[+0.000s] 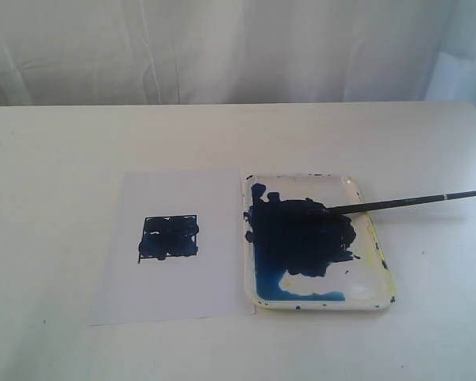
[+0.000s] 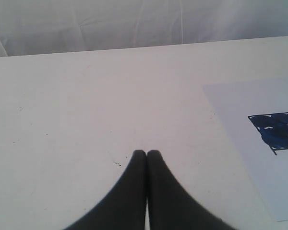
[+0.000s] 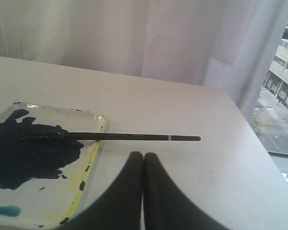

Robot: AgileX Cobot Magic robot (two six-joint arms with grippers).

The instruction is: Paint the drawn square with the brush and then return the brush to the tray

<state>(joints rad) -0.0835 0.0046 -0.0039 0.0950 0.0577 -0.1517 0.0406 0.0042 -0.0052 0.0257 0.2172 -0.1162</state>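
Observation:
The drawn square [image 1: 168, 237] on the white paper sheet [image 1: 174, 294] is blotched with dark blue paint; it also shows as the square [image 2: 276, 131] in the left wrist view. The brush [image 1: 397, 204] lies with its tip in the tray [image 1: 377, 278], handle sticking out over the rim to the right. In the right wrist view the brush [image 3: 134, 137] lies just beyond my shut right gripper [image 3: 143, 155], partly in the tray [image 3: 89, 165]. My left gripper [image 2: 146, 152] is shut and empty over bare table, left of the sheet. Neither gripper shows in the exterior view.
A white curtain [image 1: 222, 48] hangs behind the table's far edge. The table's right edge [image 3: 259, 158] runs near a window with buildings outside. The white tabletop [image 1: 55, 159] surrounds the sheet and tray.

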